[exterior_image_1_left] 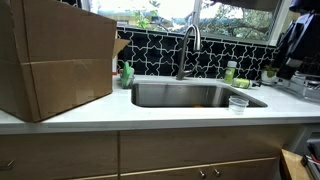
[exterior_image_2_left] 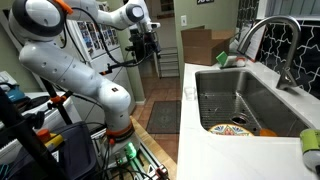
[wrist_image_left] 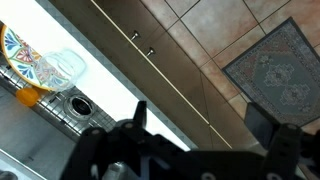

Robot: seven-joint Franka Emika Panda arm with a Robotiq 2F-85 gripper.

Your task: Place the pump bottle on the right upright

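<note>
Gripper [wrist_image_left: 200, 128]: jaws apart, empty, above floor tiles in wrist view.
Arm [exterior_image_2_left: 70, 60]: clear of the counter [exterior_image_2_left: 200, 150], at 3 o'clock of the sink [exterior_image_2_left: 240, 100].
Pump bottle [exterior_image_1_left: 231, 72]: on the back ledge, at 2 o'clock of the sink, well apart from gripper; posture too small to tell.
Cup [exterior_image_1_left: 238, 103]: at 6 o'clock of the pump bottle, beside the sink rim.
Plate [exterior_image_2_left: 228, 128]: inside the sink.

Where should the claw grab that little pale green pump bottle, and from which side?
Probably round the body of the pump bottle, below its thin pump top, coming from above: the tiled wall stands close behind it and the sink in front. Its exact pose is too small to tell.
</note>
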